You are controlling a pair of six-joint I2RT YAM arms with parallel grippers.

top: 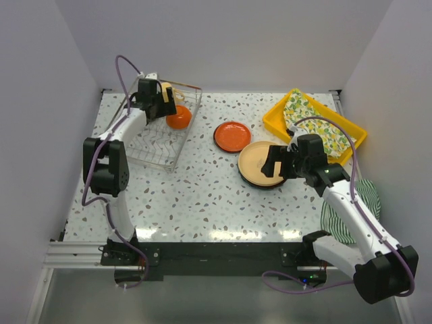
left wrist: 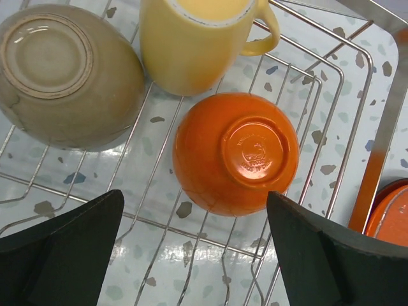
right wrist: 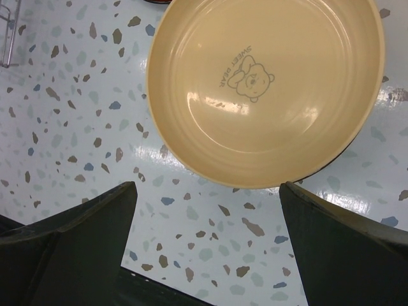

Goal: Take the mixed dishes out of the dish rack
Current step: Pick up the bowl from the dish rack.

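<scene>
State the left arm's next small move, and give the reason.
Probably lower the left pincer straight down around the orange bowl. The pincer hangs open above that bowl, which lies upside down in the dish rack, roughly centred between the fingers and not yet gripped.

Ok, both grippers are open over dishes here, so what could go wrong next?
1. The left gripper hangs open over the upturned orange bowl in the dish rack. Its rounded, glossy sides could slip out of a pinch, and it may knock the cream mug close beside it.
2. The right gripper hangs open at the rim of the cream-faced plate lying flat on the table. A low move could nudge it toward the orange plate nearby.
</scene>
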